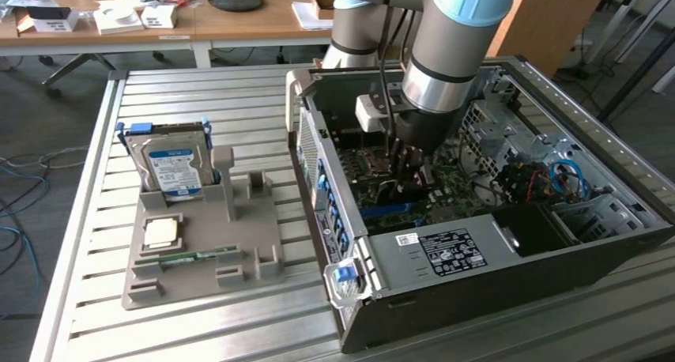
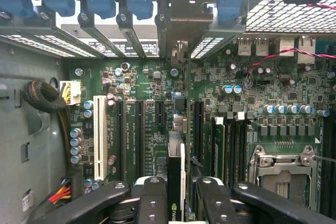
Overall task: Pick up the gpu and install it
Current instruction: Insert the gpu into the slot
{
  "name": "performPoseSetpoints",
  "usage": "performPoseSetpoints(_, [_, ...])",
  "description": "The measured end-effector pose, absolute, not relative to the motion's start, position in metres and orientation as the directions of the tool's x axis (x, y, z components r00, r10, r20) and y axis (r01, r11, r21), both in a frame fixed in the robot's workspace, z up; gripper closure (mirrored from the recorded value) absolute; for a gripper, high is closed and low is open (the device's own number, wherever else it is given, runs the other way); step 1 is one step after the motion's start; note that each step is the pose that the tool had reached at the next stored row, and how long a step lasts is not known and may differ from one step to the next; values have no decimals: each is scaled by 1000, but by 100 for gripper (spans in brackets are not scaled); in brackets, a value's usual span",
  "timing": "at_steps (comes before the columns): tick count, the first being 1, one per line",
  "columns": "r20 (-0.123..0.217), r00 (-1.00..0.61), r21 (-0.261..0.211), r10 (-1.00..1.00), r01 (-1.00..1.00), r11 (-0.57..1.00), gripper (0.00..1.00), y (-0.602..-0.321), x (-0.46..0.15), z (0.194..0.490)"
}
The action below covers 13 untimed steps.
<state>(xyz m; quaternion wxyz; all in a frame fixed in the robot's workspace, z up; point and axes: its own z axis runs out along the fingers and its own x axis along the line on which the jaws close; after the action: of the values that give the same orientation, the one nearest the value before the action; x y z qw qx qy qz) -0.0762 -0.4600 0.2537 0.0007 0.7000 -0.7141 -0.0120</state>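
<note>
My gripper (image 1: 406,163) has reached down into the open computer case (image 1: 507,255), over the green motherboard (image 2: 147,129). It is shut on the gpu (image 2: 177,171), a thin dark card seen edge-on between the two black fingers (image 2: 152,198). The card runs along an expansion slot toward the case's rear wall, and its silver bracket (image 2: 181,19) stands among the blue slot clips. In the wrist view my gripper (image 2: 181,203) shows at the card's near end, where a logo is printed. I cannot tell how deep the card sits in the slot.
A grey parts holder (image 1: 201,251) on the slatted table at the exterior view's left carries the silver hard drive (image 1: 174,168), a processor (image 1: 161,232) and a green memory stick (image 1: 195,256). Cables (image 1: 564,176) and a drive cage crowd the case's other end.
</note>
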Motion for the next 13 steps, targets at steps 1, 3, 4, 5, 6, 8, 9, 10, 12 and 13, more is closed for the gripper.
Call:
performPoseSetpoints(1, [-16, -20, 18, -1000, -1000, 20, 74, -460, -76, 254])
performPoseSetpoints(3, [-16, -20, 18, -1000, -1000, 20, 74, -460, -76, 254])
performPoseSetpoints(4, [-16, -20, 18, -1000, -1000, 20, 74, -460, -76, 254])
performPoseSetpoints(5, [-16, -20, 18, -1000, -1000, 20, 74, -460, -76, 254])
performPoseSetpoints(6, [-16, -20, 18, -1000, -1000, 20, 74, -460, -76, 254])
performPoseSetpoints(8, [-16, -20, 18, -1000, -1000, 20, 74, -460, -76, 254])
performPoseSetpoints(9, [-16, -20, 18, -1000, -1000, 20, 74, -460, -76, 254])
performPoseSetpoints(10, [-16, -20, 18, -1000, -1000, 20, 74, -460, -76, 253])
performPoseSetpoints(12, [-16, -20, 18, -1000, -1000, 20, 74, -460, -76, 253])
performPoseSetpoints(13, [-16, -20, 18, -1000, -1000, 20, 74, -460, -76, 253])
